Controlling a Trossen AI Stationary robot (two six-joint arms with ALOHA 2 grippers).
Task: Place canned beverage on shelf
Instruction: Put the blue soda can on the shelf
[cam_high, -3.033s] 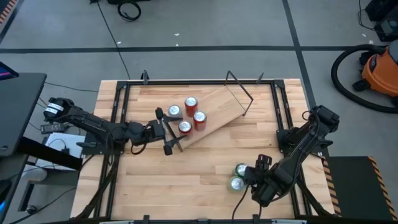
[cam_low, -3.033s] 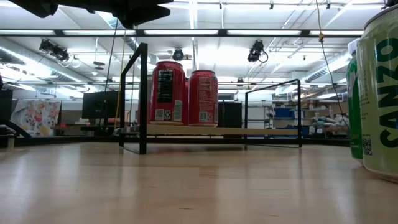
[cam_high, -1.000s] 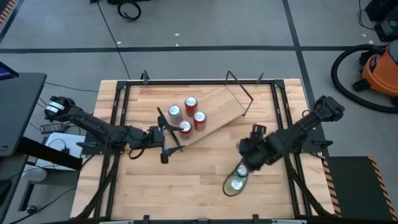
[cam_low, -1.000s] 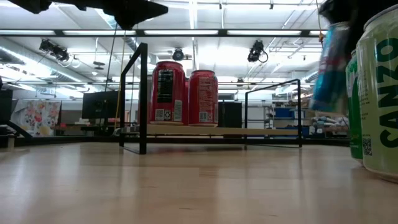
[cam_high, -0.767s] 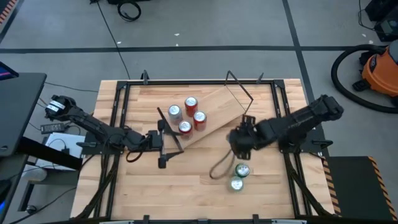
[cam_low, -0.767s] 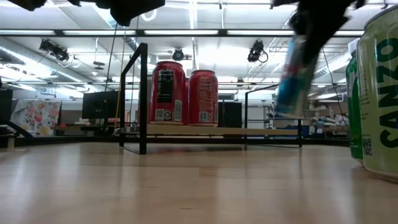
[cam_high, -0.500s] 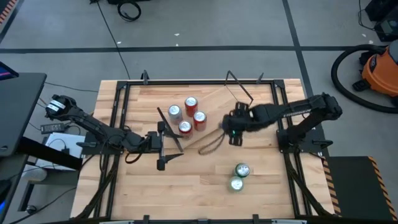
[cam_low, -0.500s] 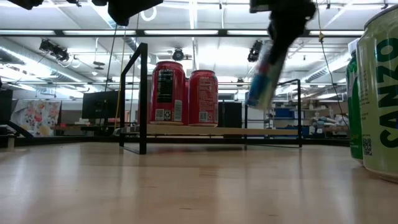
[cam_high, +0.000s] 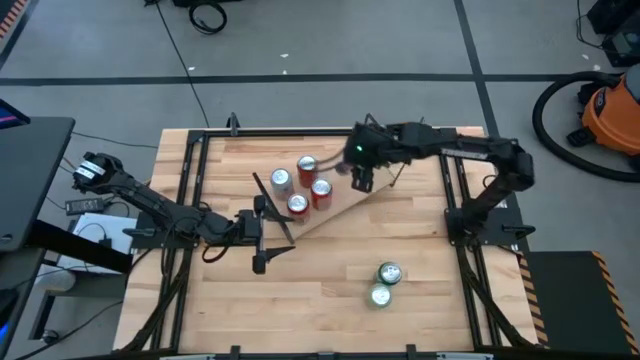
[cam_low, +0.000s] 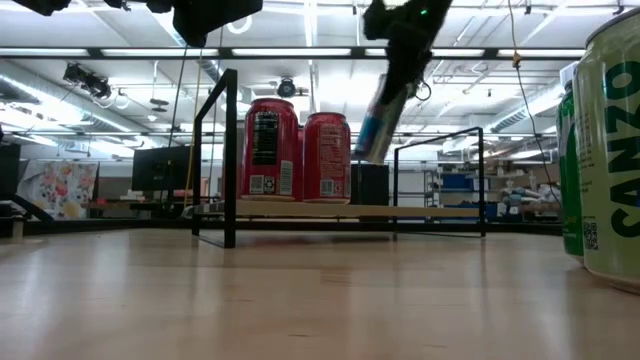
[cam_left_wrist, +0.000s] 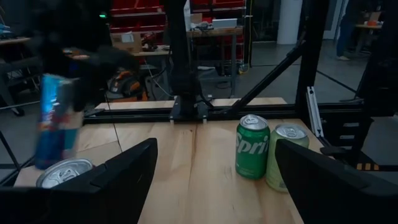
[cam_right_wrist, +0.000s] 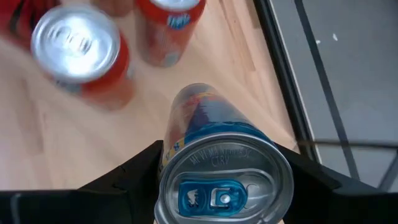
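Observation:
My right gripper is shut on a slim blue can and holds it above the far part of the shelf. The shelf is a light-wood plank with black rod frames, lying at an angle on the table. Several red cans stand upright on the plank's left half. The blue can also shows in the left wrist view. My left gripper is open and empty beside the shelf's left end. My right gripper pinches the blue can's upper wall, just under its top rim, between its two fingers. The fingers come from above, pointing down. The can is lifted clear of the plank and hangs tilted below the fingers.
Two green cans stand on the table near its near right corner; they fill the right edge of the low view. The black table frame runs along the table's sides. Bare tabletop lies in front of the shelf.
My right gripper has carried the blue can from beside the green cans, up and toward the table's far edge and left. The can is now above the shelf, next to the red cans, and is more tilted than before.

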